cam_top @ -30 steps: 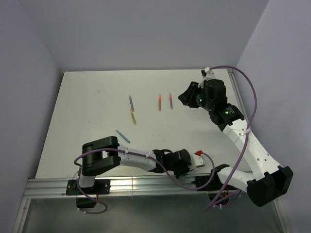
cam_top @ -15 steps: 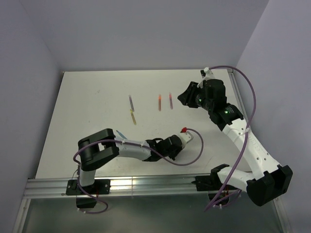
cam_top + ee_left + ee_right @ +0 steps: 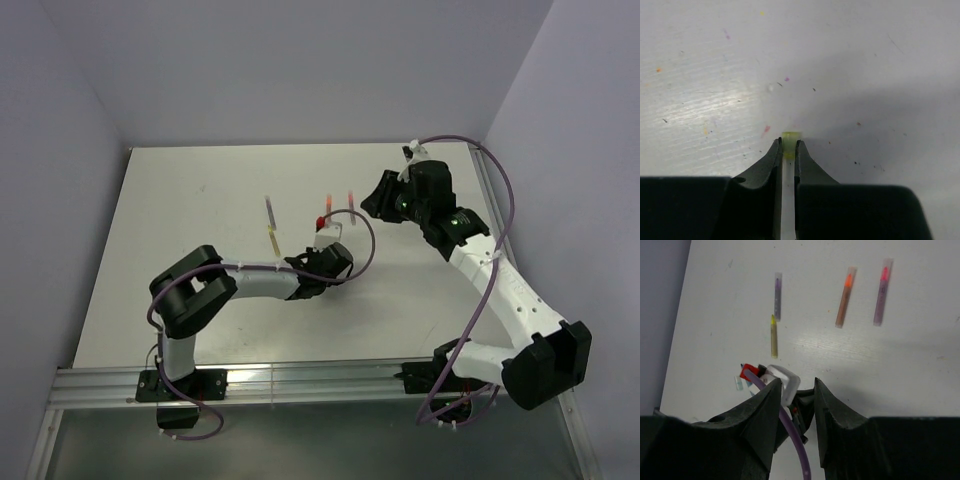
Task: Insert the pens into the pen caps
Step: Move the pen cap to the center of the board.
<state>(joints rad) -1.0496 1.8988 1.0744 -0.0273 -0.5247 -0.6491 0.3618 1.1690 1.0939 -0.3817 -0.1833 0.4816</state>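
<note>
My left gripper is shut on a yellow-green pen cap, whose end sticks out just past the fingertips above the white table. From above, the left gripper sits mid-table just below the pens. Grey-purple pen, yellow pen, orange pen and pink pen lie flat on the far half. A pale blue cap lies left of the left wrist. My right gripper hovers open and empty to the right of the pens, and shows again as right gripper.
The left wrist's white camera box and its purple cable lie straight ahead of the right fingers. Grey walls close the table at the back and sides. A metal rail runs along the near edge.
The left arm has swung from near the front rail up and left to mid-table below the pens, still closed on the cap. The right gripper has shifted slightly left.
</note>
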